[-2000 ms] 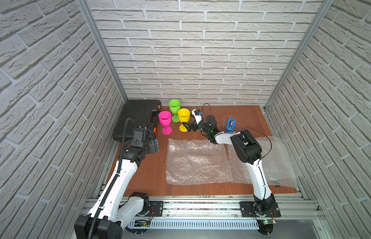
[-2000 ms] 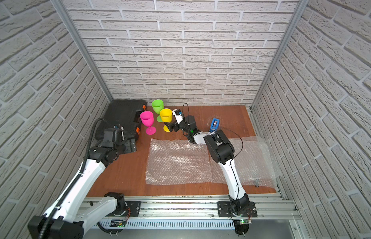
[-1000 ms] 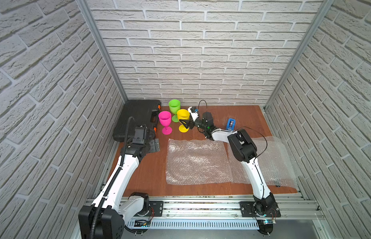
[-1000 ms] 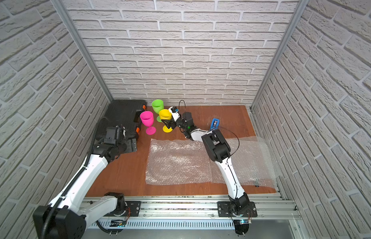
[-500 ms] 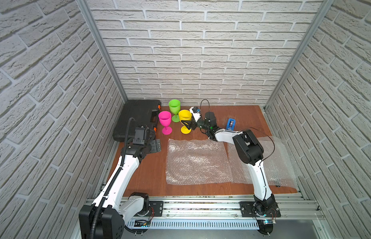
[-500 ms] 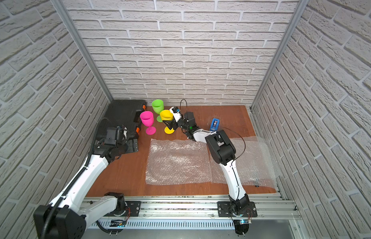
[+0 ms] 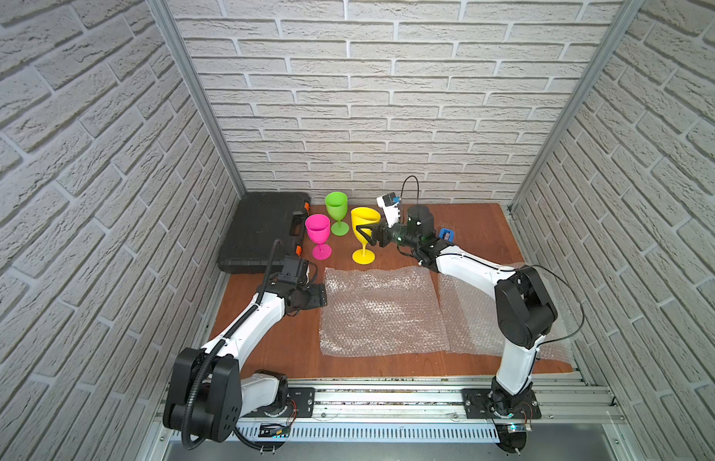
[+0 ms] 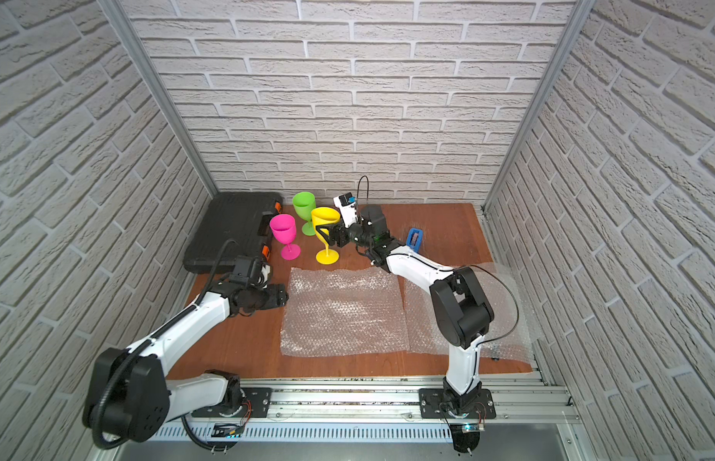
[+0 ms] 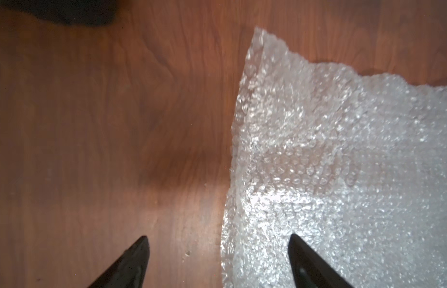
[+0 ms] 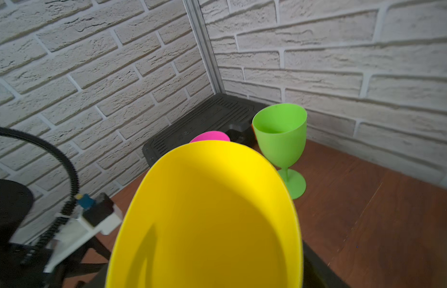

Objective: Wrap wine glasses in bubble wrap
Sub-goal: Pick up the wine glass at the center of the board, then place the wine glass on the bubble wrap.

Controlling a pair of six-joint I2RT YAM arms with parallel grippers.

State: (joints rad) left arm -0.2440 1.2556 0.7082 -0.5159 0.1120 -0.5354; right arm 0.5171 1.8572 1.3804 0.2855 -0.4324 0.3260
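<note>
Brick-walled wooden table (image 7: 475, 239), left tool (image 9: 217, 236) open over whitish bubble wrap (image 9: 342, 149) edge, right tool (image 7: 367, 233) gripping yellow goblet (image 7: 364, 218) — tilted, opaque

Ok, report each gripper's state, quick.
Left gripper: open, empty, jaws straddling the edge of the bubble wrap.
Right gripper: closed on the bowl of the yellow goblet.

In both top views the whole table (image 7: 292, 347) is seen from high above its front edge, facing the back wall (image 7: 368, 119). The bubble wrap (image 9: 342, 174) is viewed closely from the left wrist, downward; the right wrist view is filled by a yellow goblet (image 10: 205, 212).
</note>
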